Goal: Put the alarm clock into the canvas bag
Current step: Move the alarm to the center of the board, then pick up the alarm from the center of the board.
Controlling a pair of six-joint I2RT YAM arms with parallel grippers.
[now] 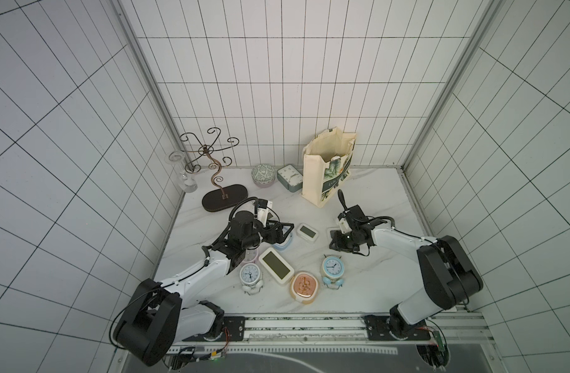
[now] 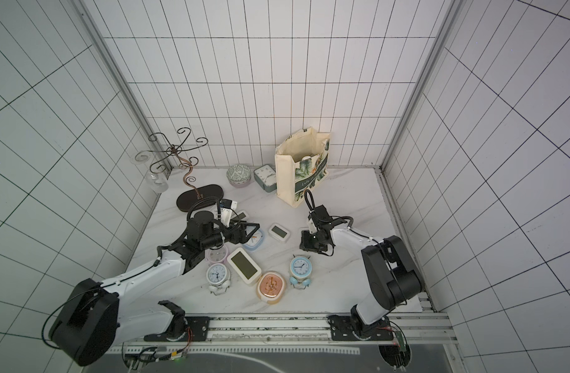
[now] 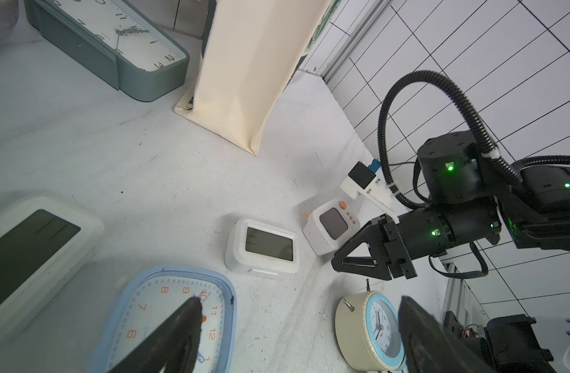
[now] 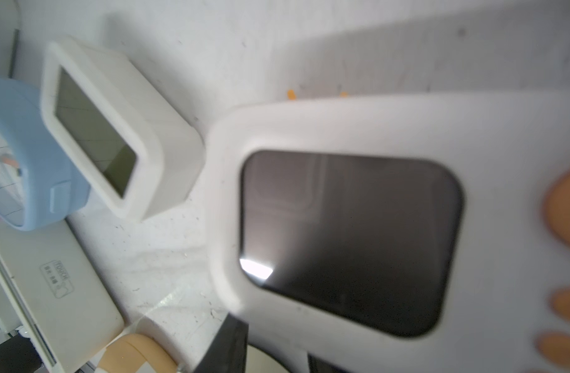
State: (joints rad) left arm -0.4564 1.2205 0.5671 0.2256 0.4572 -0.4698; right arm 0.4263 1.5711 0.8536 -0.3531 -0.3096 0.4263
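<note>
The alarm clock [image 3: 332, 226] is a small white TV-shaped one with a dark screen and orange buttons, resting on the table. It fills the right wrist view [image 4: 348, 239]. My right gripper [image 3: 337, 258] [image 4: 277, 358] is partly open by its body and covers it in both top views [image 1: 338, 243] [image 2: 309, 240]. The canvas bag [image 1: 325, 174] [image 2: 296, 181] stands open at the back, beyond the right arm. My left gripper [image 3: 301, 323] [image 1: 285, 231] hangs open over a blue square clock [image 3: 167, 310], holding nothing.
Other clocks lie in front: a small white digital [image 1: 307, 232], a large white digital [image 1: 276, 262], a peach one [image 1: 304, 285], a blue twin-bell [image 1: 332, 266], a white twin-bell [image 1: 250, 274]. At the back stand a grey-green clock [image 1: 289, 177], a bowl [image 1: 263, 174] and a wire stand [image 1: 223, 200].
</note>
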